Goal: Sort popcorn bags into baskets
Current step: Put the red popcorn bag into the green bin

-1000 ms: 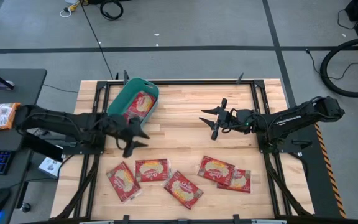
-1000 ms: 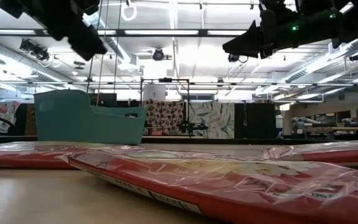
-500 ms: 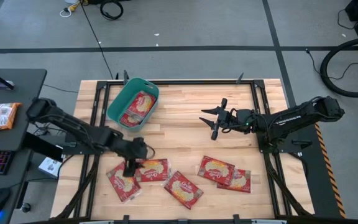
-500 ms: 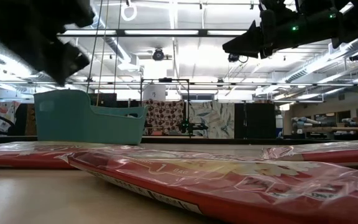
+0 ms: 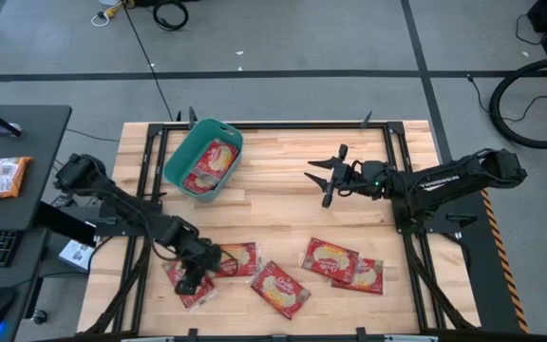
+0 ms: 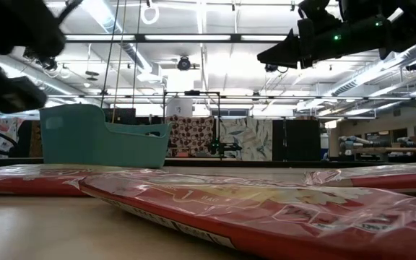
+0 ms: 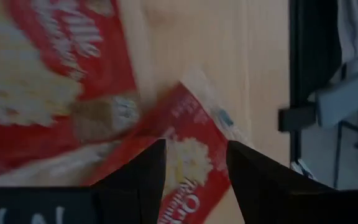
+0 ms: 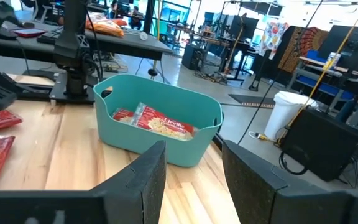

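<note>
**Left gripper low over the packets at the bench's front-left, right gripper waiting mid-bench**

From above we see the left gripper (image 5: 196, 275) down at the front-left part of the bench (image 5: 283, 204), right over the leftmost popcorn bag (image 5: 186, 281), which its dark body partly hides. Its wrist view shows the two fingers (image 7: 143, 180) spread apart with a red packet (image 7: 191, 149) lying between and beyond them; nothing is pinched, though whether the tips touch the packet we cannot tell. That view is blurred, so the print on the packets is hard to read.

The right gripper (image 5: 328, 176) hangs above the middle of the bench toward the back edge, its fingers parted and empty, pointing at the teal basket (image 5: 203, 159). The basket sits at the back-left corner with at least two bags (image 5: 212, 161) inside; its walls hide how many lie beneath.

Five bags lie loose along the front edge: the one under the left gripper, a second (image 5: 238, 258) just beside it, a third (image 5: 280, 289), and two overlapping ones (image 5: 342, 264) toward the front-right.

In the low view a near packet (image 6: 266, 209) fills the foreground, and the left arm shows only as a dark smear at the upper-left edge, cut off
</note>
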### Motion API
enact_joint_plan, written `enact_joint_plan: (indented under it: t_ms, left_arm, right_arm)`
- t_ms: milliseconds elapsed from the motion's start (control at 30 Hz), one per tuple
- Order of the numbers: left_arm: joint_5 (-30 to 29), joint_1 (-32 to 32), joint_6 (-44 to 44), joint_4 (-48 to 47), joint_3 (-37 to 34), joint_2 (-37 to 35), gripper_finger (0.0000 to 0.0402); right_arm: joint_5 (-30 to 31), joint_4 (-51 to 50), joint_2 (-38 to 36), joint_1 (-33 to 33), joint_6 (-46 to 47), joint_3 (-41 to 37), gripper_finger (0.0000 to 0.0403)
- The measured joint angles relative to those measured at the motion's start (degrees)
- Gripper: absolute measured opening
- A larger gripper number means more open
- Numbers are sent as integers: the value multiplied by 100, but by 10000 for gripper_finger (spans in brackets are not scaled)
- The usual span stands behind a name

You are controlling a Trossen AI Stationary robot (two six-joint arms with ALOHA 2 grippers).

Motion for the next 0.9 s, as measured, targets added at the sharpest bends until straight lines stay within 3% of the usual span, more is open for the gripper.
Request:
enact_joint_plan:
  t_ms: [233, 467, 567, 767, 900]
  left_arm:
    - [218, -344, -417, -59, -53, 374, 173]
    - [-154, -448, 638, -131, -28, 845, 173]
    - [-952, -383, 1218, -82, 36, 866, 173]
    - [-3192, -75, 2425, -11, 263, 899, 173]
    - [-4830, 242, 2523, 319, 283, 903, 173]
  right_arm:
    - [-298, 44, 0, -184, -24, -1, 162]
    - [-390, 82, 0, -194, -24, 0, 162]
    - [-390, 83, 0, -194, -20, 0, 162]
    - [-430, 81, 0, -194, 111, 0, 162]
    - [-436, 5, 0, -158, 154, 0, 162]
